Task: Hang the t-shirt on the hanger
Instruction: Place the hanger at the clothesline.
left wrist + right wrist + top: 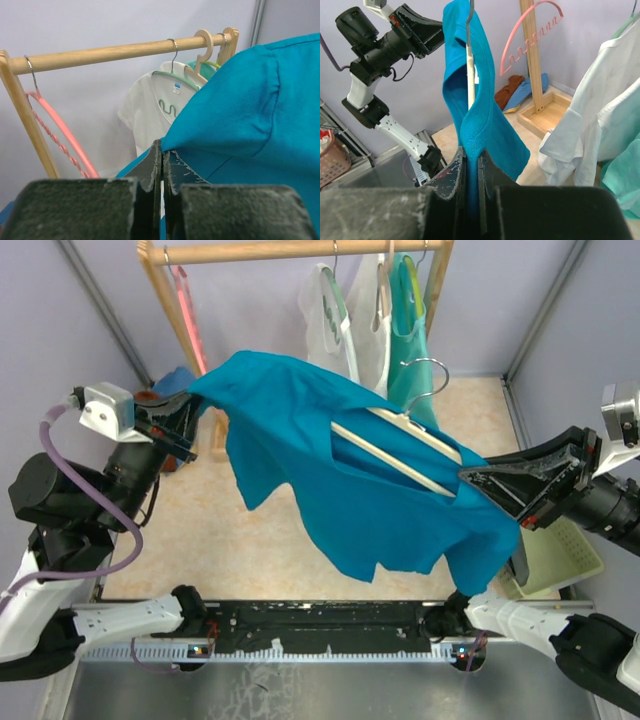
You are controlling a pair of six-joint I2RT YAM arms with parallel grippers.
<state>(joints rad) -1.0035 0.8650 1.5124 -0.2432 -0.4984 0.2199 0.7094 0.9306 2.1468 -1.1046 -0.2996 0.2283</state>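
Note:
The deep teal t-shirt (pixel 300 440) hangs stretched in the air between both arms. My left gripper (pixel 192 400) is shut on one upper edge of it; in the left wrist view the closed tips (pixel 162 150) pinch the cloth (pixel 250 110). My right gripper (pixel 465 478) is shut on the opposite shoulder, with teal fabric (pixel 485 125) pressed between its jaws (pixel 472 156). The cream hanger (pixel 392 458) lies inside the shirt and shows through the neck opening, its silver hook (pixel 428 370) sticking out above. In the right wrist view the hanger's arm (pixel 470 75) runs up inside the fabric.
A wooden clothes rack (pixel 300 250) stands at the back with a pink hanger (pixel 188 315), white shirts (pixel 330 320) and a mint tank top (pixel 410 335). Blue and brown cloths (pixel 520 90) lie on the floor beside its base. A pale green basket (pixel 560 560) sits under the right arm.

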